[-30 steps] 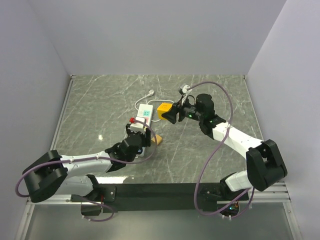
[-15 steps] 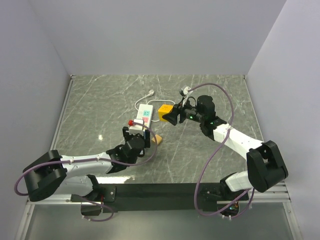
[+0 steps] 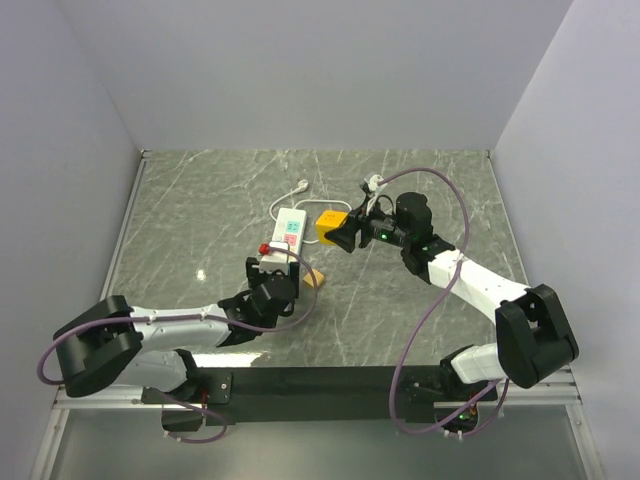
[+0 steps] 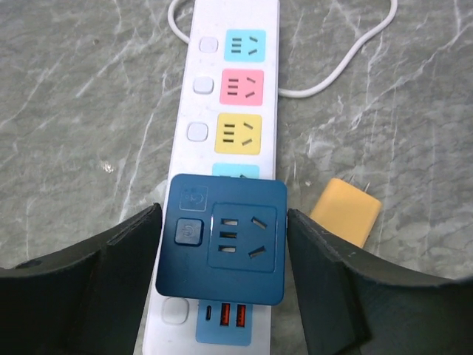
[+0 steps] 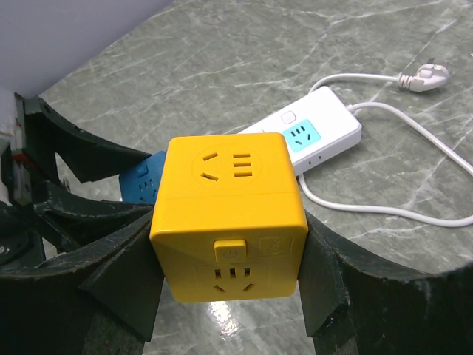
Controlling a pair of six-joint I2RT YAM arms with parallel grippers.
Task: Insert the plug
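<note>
**Item 1. Left gripper** (image 4: 223, 217): over the near end of the strip (image 4: 213, 111), one jaw either side of the blue cube (image 4: 244, 237). The jaws sit very close to its sides; whether they press it or stand just clear cannot be told.

**Item 2. Blue cube:** flat on the strip's near end, apparently seated in a socket. This part looks done.

**Item 3. Strip:** three sockets (image 4: 242, 87) beyond the blue cube are free.

**Item 4. Orange plug** (image 4: 345, 214): on the table just right of the strip, untouched.

**Item 5. Yellow cube** (image 5: 229, 214): clear of the table, right of the strip's far end, not yet inserted. This part looks left to do.

**Item 6. Right gripper** (image 5: 225, 274): closed on the yellow cube's two sides.
</note>
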